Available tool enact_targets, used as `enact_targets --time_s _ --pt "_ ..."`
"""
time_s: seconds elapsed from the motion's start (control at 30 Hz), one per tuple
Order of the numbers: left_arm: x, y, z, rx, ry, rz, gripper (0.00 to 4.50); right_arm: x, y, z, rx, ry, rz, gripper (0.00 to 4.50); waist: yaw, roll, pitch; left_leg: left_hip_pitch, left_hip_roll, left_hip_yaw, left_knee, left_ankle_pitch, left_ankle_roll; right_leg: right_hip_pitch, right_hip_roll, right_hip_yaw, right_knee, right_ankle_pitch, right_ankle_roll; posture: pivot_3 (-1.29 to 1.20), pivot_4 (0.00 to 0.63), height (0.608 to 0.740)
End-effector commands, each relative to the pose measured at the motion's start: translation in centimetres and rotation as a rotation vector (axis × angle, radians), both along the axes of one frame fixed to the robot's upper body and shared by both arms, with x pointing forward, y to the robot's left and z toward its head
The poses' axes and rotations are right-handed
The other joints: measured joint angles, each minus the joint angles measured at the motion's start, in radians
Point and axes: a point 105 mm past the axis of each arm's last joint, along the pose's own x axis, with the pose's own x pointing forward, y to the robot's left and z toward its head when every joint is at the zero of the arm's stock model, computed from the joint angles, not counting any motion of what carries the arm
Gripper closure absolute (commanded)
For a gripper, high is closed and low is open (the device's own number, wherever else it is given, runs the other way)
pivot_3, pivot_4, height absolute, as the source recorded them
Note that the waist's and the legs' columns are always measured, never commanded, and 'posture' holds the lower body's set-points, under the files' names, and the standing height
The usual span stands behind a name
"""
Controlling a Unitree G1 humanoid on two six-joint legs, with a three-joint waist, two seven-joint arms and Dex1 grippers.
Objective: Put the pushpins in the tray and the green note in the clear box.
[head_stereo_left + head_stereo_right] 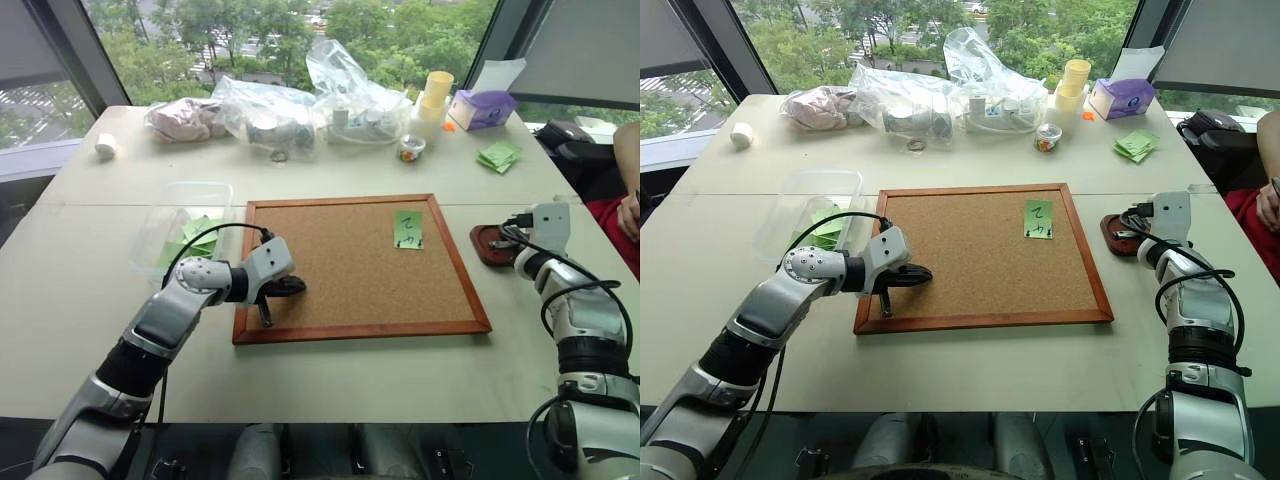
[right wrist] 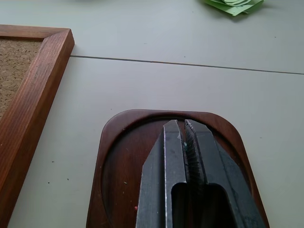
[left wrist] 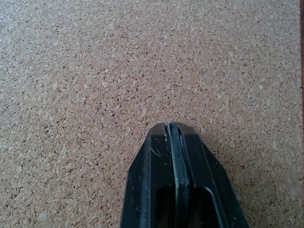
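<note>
The green note (image 1: 408,228) lies on the corkboard (image 1: 350,265) near its far right corner. Two small dark dots at the note's lower edge may be pushpins; I cannot tell. The dark reddish-brown tray (image 1: 484,244) sits just right of the board. My right gripper (image 1: 507,237) hovers over it, shut; in the right wrist view its tips (image 2: 183,124) hang above the tray's hollow (image 2: 118,161), and a tiny speck sits at their seam. My left gripper (image 1: 292,288) is shut and rests low over the board's left side, its tips (image 3: 171,126) above bare cork. The clear box (image 1: 185,225) stands left of the board with green sheets inside.
Wrinkly plastic bags (image 1: 300,110), stacked cups (image 1: 435,95), a purple tissue box (image 1: 482,108) and a stack of green notes (image 1: 498,155) line the table's far side. A white roll (image 1: 105,146) lies at the far left. A person's arm (image 1: 628,190) shows at the right edge.
</note>
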Motion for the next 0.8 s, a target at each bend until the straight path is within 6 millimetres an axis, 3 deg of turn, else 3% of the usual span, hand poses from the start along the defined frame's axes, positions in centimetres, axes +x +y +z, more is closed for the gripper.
enact_targets --time_s 0.03,0.27,0.63,0.8 --pt "-0.4 0.0 -1.4 0.029 0.043 -0.002 4.5 -0.2 -0.4 0.8 0.009 -0.041 -0.022 3.56 0.001 0.0 0.0 0.0 0.0 0.0 0.0 0.0 0.0 0.0 0.0 0.0 0.0 0.0 0.0 0.0 0.15 0.738" --pt "-0.4 0.0 -1.5 0.028 0.044 0.002 4.5 -0.2 -0.5 1.2 0.034 -0.062 -0.039 0.11 0.0 0.0 0.0 0.0 0.0 0.0 0.0 0.0 0.0 0.0 0.0 0.0 0.0 0.0 0.0 0.0 0.15 0.738" --pt "-0.3 -0.2 -1.6 0.026 0.042 0.002 4.5 -0.1 0.1 2.4 0.106 -0.115 -0.011 0.03 0.002 0.001 0.0 0.0 0.0 0.0 0.0 0.0 0.0 0.0 0.0 0.0 0.0 0.0 0.0 0.0 0.15 0.738" --pt "-0.3 -0.2 -1.6 0.028 0.039 0.002 4.5 0.2 -0.2 4.9 0.348 -0.245 -0.047 0.03 0.001 0.001 -0.001 0.0 0.0 0.0 0.0 0.0 0.0 0.0 0.0 0.0 0.0 0.0 0.0 0.0 0.15 0.738"
